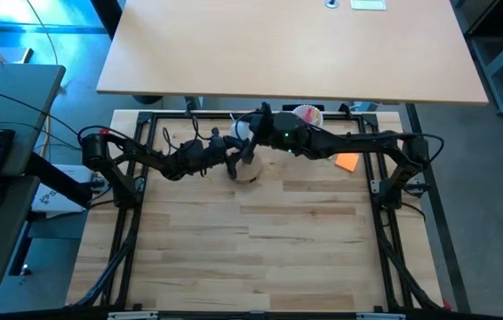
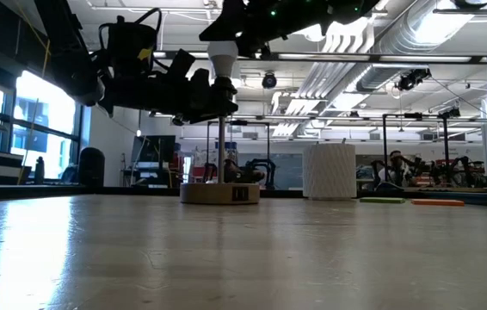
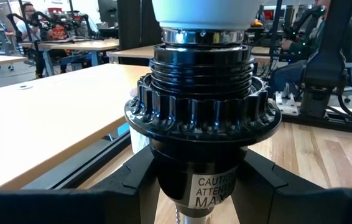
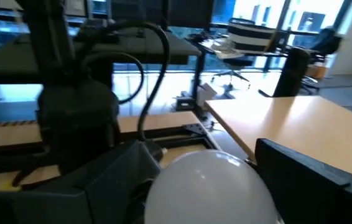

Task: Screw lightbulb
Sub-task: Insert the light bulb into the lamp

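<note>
A lamp stand rests upright on its wooden disc (image 2: pixel 219 193), with a thin rod up to a black socket (image 3: pixel 202 106). The white lightbulb (image 2: pixel 223 58) sits in the socket's top by its silvery base (image 3: pixel 204 37). My left gripper (image 1: pixel 236 163) is shut on the socket. My right gripper (image 4: pixel 216 168) reaches in level from the table's right, open. Its fingers (image 4: pixel 111 177) stand on either side of the bulb's dome (image 4: pixel 216 190), and I see no touch. My left gripper pinches the socket's lower body (image 3: pixel 210 186), below the ribbed collar, between its two fingers (image 3: pixel 132 183). The fingers come in level from the table's left and lie across the upright socket. The stand stays upright with its wooden disc on the table.
A white ribbed cup with pink contents (image 1: pixel 307 114) stands behind the stand toward the far right. An orange flat piece (image 1: pixel 347 162) lies to the right. A second, lighter table (image 1: pixel 287 44) lies beyond the far edge. The near half of the wooden tabletop (image 1: pixel 251 249) is bare.
</note>
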Robot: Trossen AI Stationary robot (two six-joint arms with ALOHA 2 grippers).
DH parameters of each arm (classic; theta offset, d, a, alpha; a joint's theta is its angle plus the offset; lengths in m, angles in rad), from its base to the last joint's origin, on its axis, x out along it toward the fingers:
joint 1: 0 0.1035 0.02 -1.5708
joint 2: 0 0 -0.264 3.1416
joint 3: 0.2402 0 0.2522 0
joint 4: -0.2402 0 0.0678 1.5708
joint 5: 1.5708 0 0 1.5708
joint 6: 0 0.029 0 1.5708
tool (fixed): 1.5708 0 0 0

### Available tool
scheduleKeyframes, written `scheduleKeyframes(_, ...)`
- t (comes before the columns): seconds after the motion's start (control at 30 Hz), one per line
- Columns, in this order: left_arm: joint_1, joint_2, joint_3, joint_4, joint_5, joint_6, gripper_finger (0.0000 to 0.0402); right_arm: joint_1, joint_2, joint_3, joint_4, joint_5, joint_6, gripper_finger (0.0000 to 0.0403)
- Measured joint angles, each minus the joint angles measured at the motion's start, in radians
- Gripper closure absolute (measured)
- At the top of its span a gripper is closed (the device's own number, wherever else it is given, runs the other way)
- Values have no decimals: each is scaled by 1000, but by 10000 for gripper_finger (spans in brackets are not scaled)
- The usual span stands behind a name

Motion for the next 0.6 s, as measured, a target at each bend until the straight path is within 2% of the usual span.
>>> scheduleKeyframes(0.33,0,0,0,-1,0,0,258,-117,-71,0,-132,-319,49,84)
scheduleKeyframes(0.5,1,0,0,-2,0,-2,258,-157,-68,0,-161,-385,53,84)
scheduleKeyframes(0.6,0,0,0,-2,0,-1,258,-162,-63,0,-174,-463,33,84)
